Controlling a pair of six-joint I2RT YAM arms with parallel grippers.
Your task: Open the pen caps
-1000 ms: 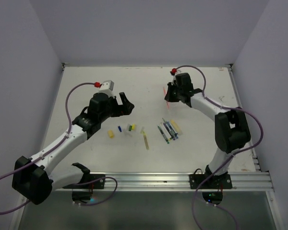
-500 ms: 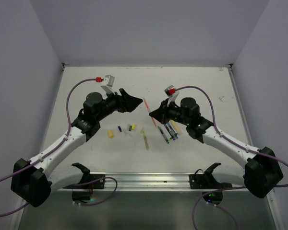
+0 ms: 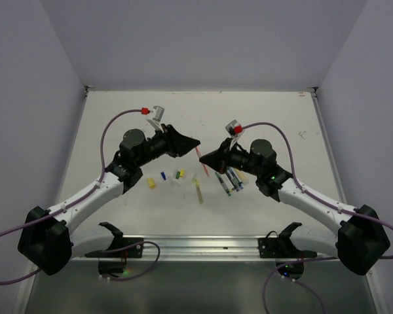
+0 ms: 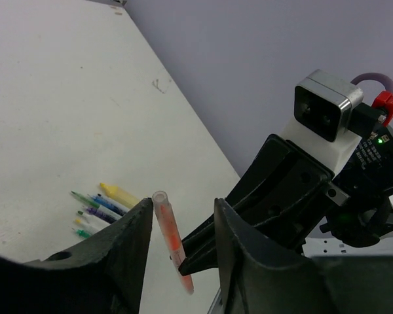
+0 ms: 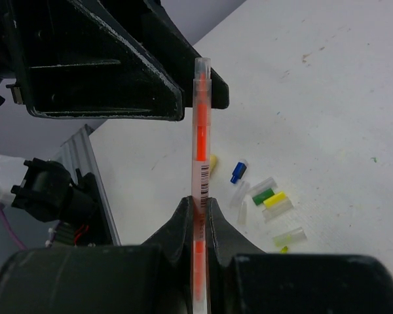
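**Left tool** (image 3: pixel 192 142): raised over mid-surface (image 3: pixel 268 118), swung inward from further left within the last second. Jaws drawn in from full spread to roughly half, straddling the upper end of the orange-red pen (image 4: pixel 171 239). Gap visible on one side, so not yet pinching.

**Loose pen caps** (image 3: pixel 164 176): yellow, blue, green and clear ones, scattered below the left tool, a clear one right at the yellow-green pen's tip. Judged already pulled off.

**Yellow-green pen** (image 3: pixel 198 191): lying alone, just right of the caps.

**Orange-red pen**: held in the air between both tools, brought here from just right of the middle of the surface. Pale translucent tip (image 5: pixel 201 69) pointed at the left tool, likely the cap and seemingly still on.

**Right tool** (image 5: pixel 200 208): clamped tight on the lower barrel of the orange-red pen.

**Remaining pens** (image 3: pixel 229 178): small bundle side by side under the right tool, flat on the surface.

**Meaning for the task:** handover pose reached. Next probably a full squeeze on the tip and a release by the right tool.

**Containers:** none in view. All caps and pens loose, directly on the surface.
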